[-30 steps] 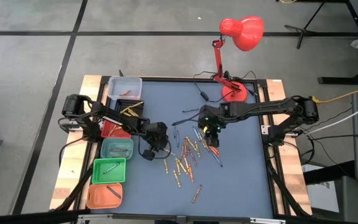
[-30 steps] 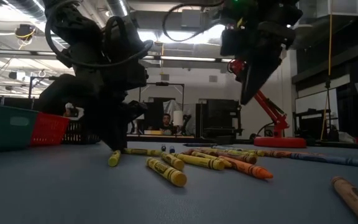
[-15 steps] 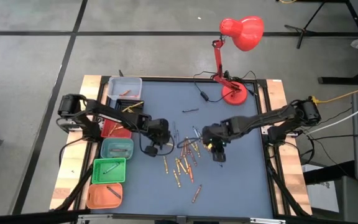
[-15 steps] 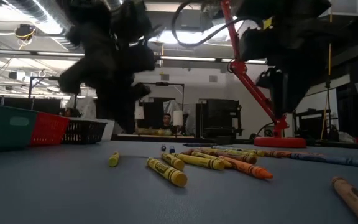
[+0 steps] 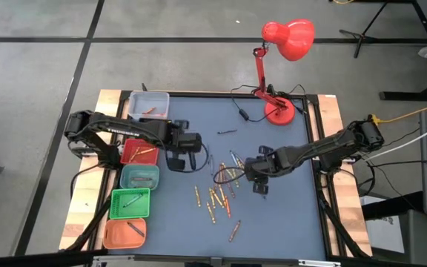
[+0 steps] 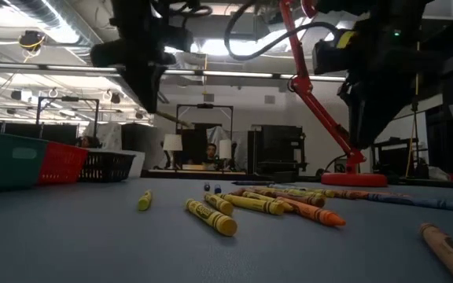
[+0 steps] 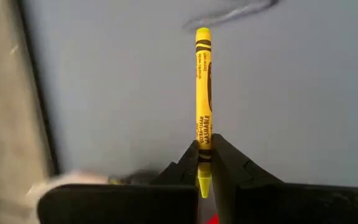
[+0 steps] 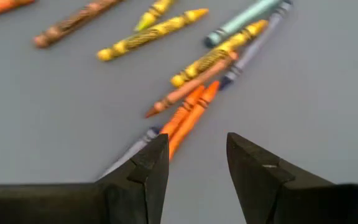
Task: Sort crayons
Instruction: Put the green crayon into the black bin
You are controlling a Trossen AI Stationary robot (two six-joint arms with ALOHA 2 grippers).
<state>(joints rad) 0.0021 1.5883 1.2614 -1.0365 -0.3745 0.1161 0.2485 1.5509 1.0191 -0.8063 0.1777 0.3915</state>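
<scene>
Left claw (image 7: 204,163): clenched on yellow crayon (image 7: 203,106), lifted over counter (image 5: 288,215) near red bin (image 5: 138,152). Right claw (image 8: 196,163): released, fingers apart, hovering above loose crayons (image 8: 191,68) at counter centre. Red lamp (image 5: 284,44) at back edge.

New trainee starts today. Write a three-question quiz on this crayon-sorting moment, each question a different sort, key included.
1. True or false: the left gripper is shut on a yellow crayon.
2. The right gripper is: A) open above loose crayons; B) shut on an orange crayon; C) inside a bin.
3. Fill in: the desk lamp at the table's far edge is coloured ____.

Key: 1 true; 2 A; 3 red.
</scene>
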